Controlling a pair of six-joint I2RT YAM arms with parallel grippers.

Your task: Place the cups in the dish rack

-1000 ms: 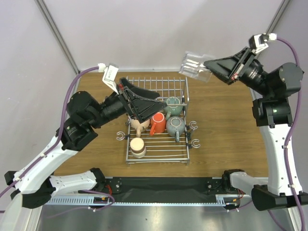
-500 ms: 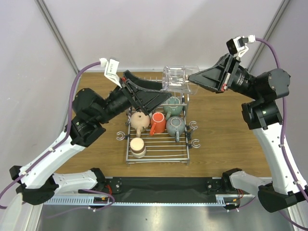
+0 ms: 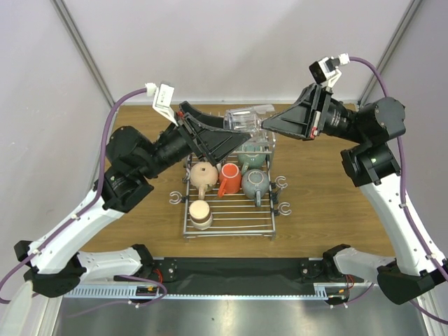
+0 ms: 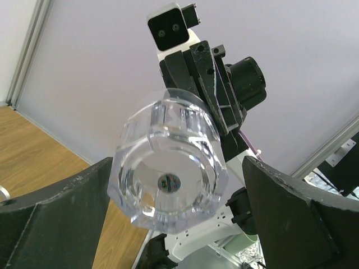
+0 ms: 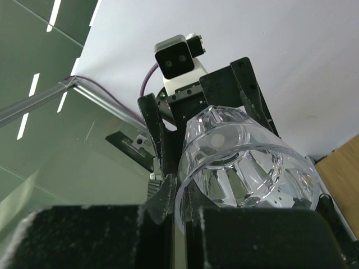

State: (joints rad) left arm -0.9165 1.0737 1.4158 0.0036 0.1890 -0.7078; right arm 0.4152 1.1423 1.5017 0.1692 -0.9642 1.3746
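1. Pale lilac walls (image 3: 231, 49) close in a brown wooden table (image 3: 322, 203), and both arms reach over its far half.
2. Held high above the table, the right gripper (image 3: 269, 126) is clamped on a clear faceted glass cup (image 3: 243, 120). In the right wrist view its two black fingers (image 5: 112, 235) pinch the wall at the cup's open rim.
3. That glass cup lies on its side in the air. Its mouth faces the right gripper and its thick base points towards the left arm.
4. Opposite it, the left gripper (image 3: 238, 133) stands spread wide with one finger on each side of the cup's base. The left wrist view shows a gap only on the right side, and its fingers (image 4: 50, 224) do not grip the cup.
5. Below both grippers sits the silver wire dish rack (image 3: 227, 231) in the middle of the table. The held cup hangs over the rack's raised back section.
6. Inside the rack, a teal-green mug (image 3: 252, 155) sits at the back right, and a grey-green mug (image 3: 255, 183) is just in front of it.
7. A red-orange mug (image 3: 229, 178) stands beside the grey-green one, with a beige mug (image 3: 204, 176) to its left.
8. Nearer the front left of the rack stands a beige cup (image 3: 200, 213), apart from the others.
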